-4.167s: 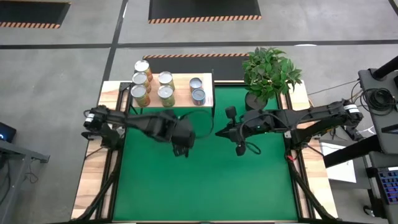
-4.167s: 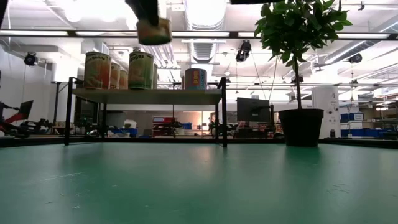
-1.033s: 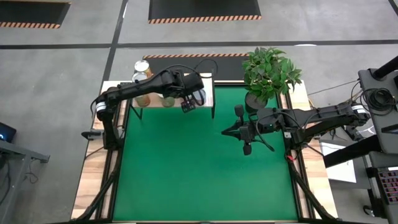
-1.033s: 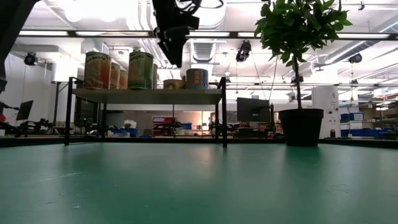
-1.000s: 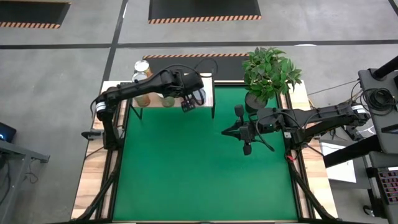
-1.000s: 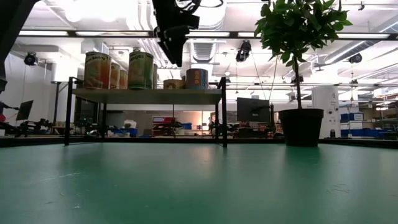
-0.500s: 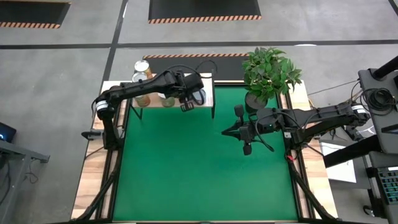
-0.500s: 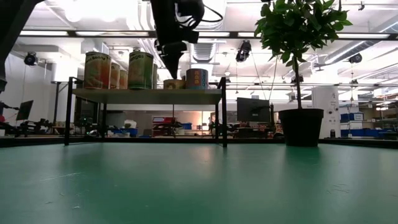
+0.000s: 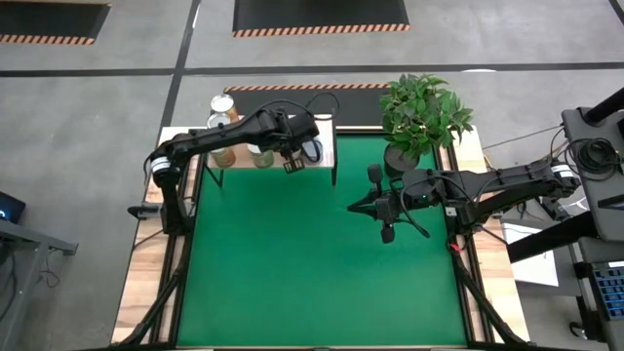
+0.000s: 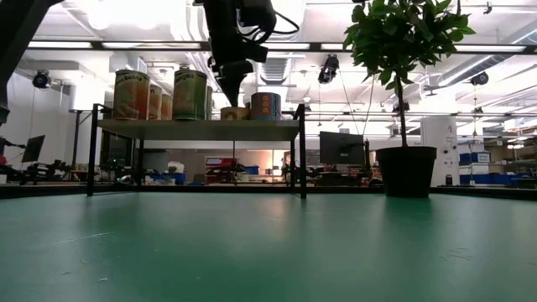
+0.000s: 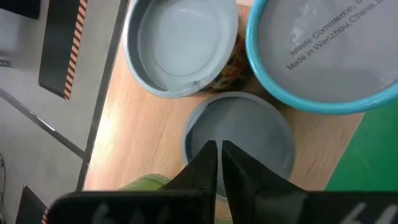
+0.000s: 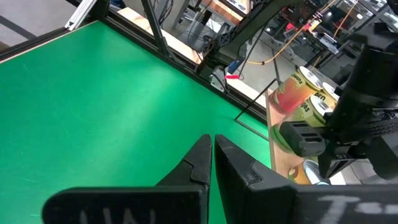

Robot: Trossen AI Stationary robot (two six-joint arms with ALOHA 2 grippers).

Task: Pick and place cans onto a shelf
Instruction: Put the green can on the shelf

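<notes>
Several cans stand on the shelf [image 9: 329,156] at the table's far left, its wood top [image 10: 197,128] raised on black legs. Tall cans [image 10: 190,92] stand at its left and a blue-rimmed can [image 11: 323,53] at its right. A short grey-topped can [image 11: 239,140] stands upright near the shelf's front edge. My left gripper [image 11: 219,146] is shut and points down right over this can's top. My right gripper [image 9: 351,207] hangs shut over the mat's right half, with nothing in it. My left gripper's shut fingertips [image 10: 229,99] stand just over the short can's top [image 11: 249,130], coming slanting from above. I cannot tell whether they touch it. The can stands on the shelf on its own base.
A potted plant [image 9: 419,117] stands at the table's far right corner, its dark pot [image 10: 406,172] on the mat. The green mat [image 9: 312,263] lies bare in front of the shelf. One can [image 9: 223,105] stands at the shelf's far left corner.
My left gripper has shut its fingers, which stood wide apart a second ago, and has sunk a little toward the short can on the shelf. The can has stayed in place.
</notes>
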